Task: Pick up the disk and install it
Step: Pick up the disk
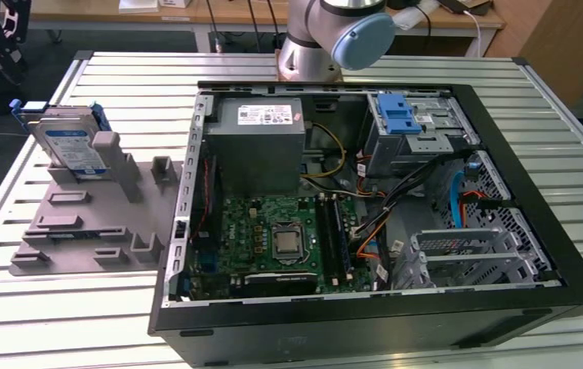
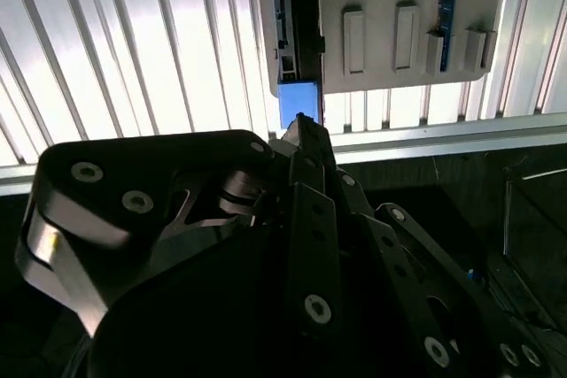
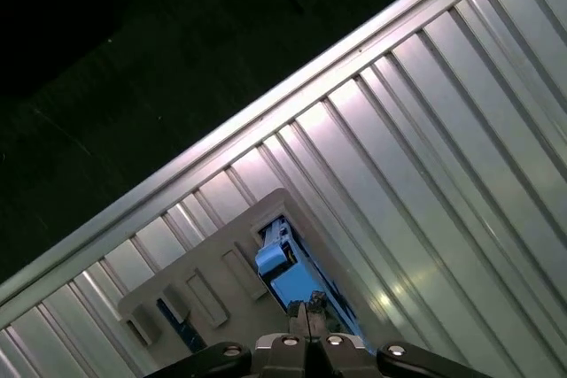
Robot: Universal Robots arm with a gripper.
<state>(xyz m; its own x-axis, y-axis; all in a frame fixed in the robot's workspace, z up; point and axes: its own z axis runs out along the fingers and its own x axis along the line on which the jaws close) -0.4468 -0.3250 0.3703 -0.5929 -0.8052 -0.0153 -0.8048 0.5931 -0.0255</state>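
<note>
legible text: none | disk (image 1: 72, 150) label: white-blue, print unreadable | power supply sticker (image 1: 267, 115): print unreadable

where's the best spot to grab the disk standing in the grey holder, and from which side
Take the disk by its upper edge, pinching across its two flat faces, and come straight down from above. It stands on edge in the grey holder, whose slots and posts hem in its lower part, while the blue-framed top sticks up free.

Silver arm (image 1: 306, 54), blue joint cap (image 1: 361, 40), black screw-studded gripper (image 2: 303, 123)
</note>
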